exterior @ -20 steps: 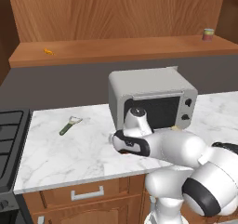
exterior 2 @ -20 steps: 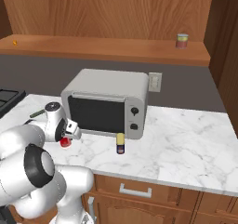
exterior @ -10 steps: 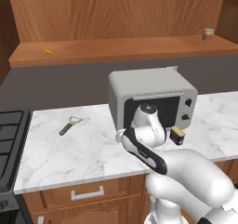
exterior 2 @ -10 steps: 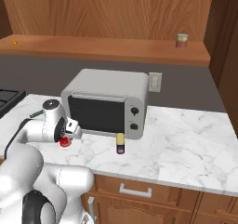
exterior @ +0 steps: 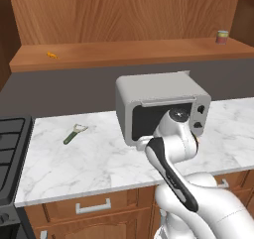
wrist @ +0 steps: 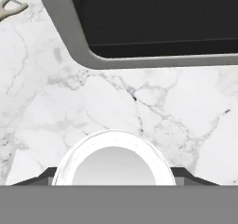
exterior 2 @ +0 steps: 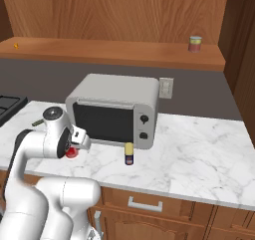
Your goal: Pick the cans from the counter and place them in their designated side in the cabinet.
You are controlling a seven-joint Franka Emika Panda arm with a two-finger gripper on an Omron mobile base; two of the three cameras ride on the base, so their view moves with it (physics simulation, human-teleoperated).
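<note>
Here the jaws are gripping the red can (wrist: 114,158) in front of the microwave (exterior 2: 113,109). It is already off the counter; carry it on towards the cabinet.

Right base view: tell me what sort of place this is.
A rendered home kitchen, most likely. A grey microwave stands on a white marble counter with wooden drawers below, a long open wooden cabinet runs along the wall above, and a black stove sits at the counter's end.
</note>
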